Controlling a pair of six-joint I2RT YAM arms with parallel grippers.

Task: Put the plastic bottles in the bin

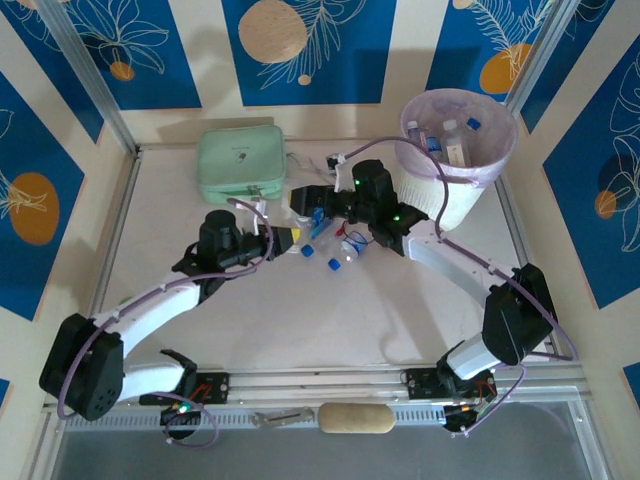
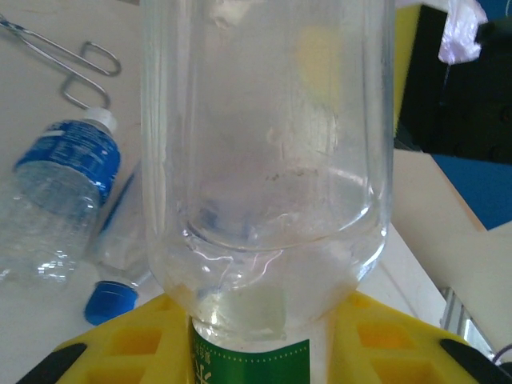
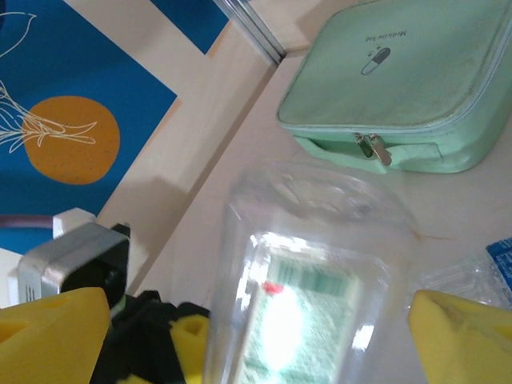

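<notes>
Behind the right claw (image 3: 260, 320), at the far corner of the table (image 1: 300, 320), stands the tall round white slatted bin with a pale lilac liner (image 1: 460, 200); a few small clear plastic bottles (image 1: 448, 135) lie inside it, so the task looks partly done; ahead of that claw sits a mint-green rectangular zip case (image 3: 400, 88), no part of the job; the left claw (image 2: 252, 348) is clamped on a clear green-labelled bottle (image 2: 264, 160); the right claw's yellow fingers (image 3: 48, 328) stand wide apart either side of what looks like that same bottle, not gripping it; just beside both claws, several loose blue-capped bottles (image 1: 338, 255) are left to bin.
</notes>
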